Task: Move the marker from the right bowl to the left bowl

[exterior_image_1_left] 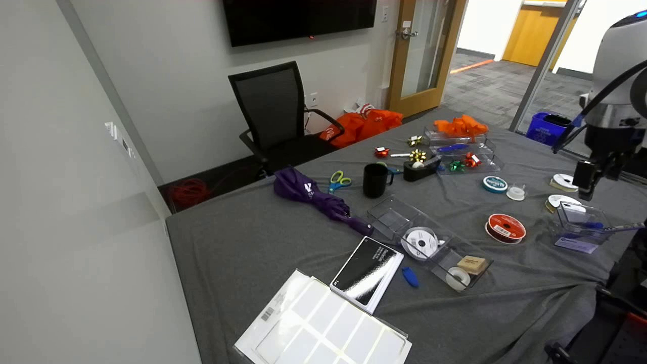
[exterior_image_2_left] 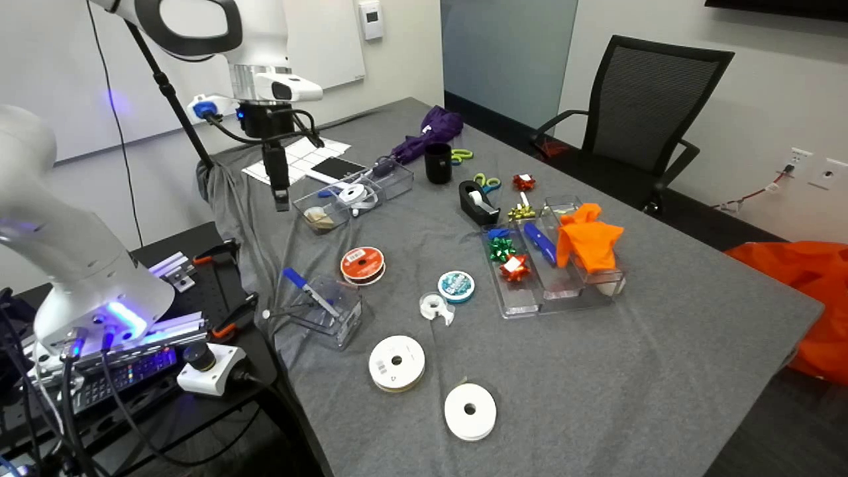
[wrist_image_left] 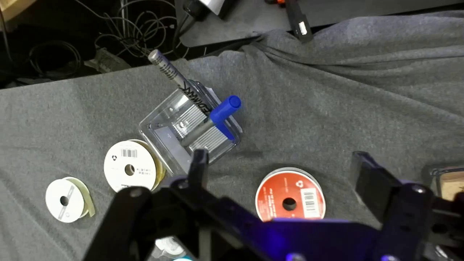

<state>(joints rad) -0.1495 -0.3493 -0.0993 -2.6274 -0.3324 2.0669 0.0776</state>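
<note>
**Cluttered grey-draped table (exterior_image_2_left: 662, 384) seen beneath a wide-set gripper (wrist_image_left: 282, 161)**

The table is bordered by pale walls (exterior_image_1_left: 212, 96), and a white robot arm (exterior_image_2_left: 83, 245) is stationed beside it. At another edge a black mesh chair (exterior_image_1_left: 270, 101) is placed, in both exterior views. A closed purple umbrella (exterior_image_1_left: 298, 186) is laid near a clear divided tray (exterior_image_1_left: 391, 217), in which a white ribbon spool (exterior_image_1_left: 414, 237) and a beige block (exterior_image_1_left: 471, 264) are contained. A second divided tray (exterior_image_2_left: 563, 286) is topped with orange cloth (exterior_image_2_left: 589, 244).

The gripper is held in the air, pointed down. Its two fingers (wrist_image_left: 375, 185) are spread well apart, and in the wrist view a red ribbon spool (wrist_image_left: 290, 192) is seen between them, lower down.

A smaller clear bin (wrist_image_left: 163, 114) is set near the red ribbon spool, and by it both of the markers are held. The upper marker (wrist_image_left: 219, 113) is leaned across the rim, its blue cap projected outside. The lettered marker (wrist_image_left: 181, 81) is crossed under it, with its pale end stuck out past the rim. Whether the bin's floor is touched by either cannot be told.
</note>
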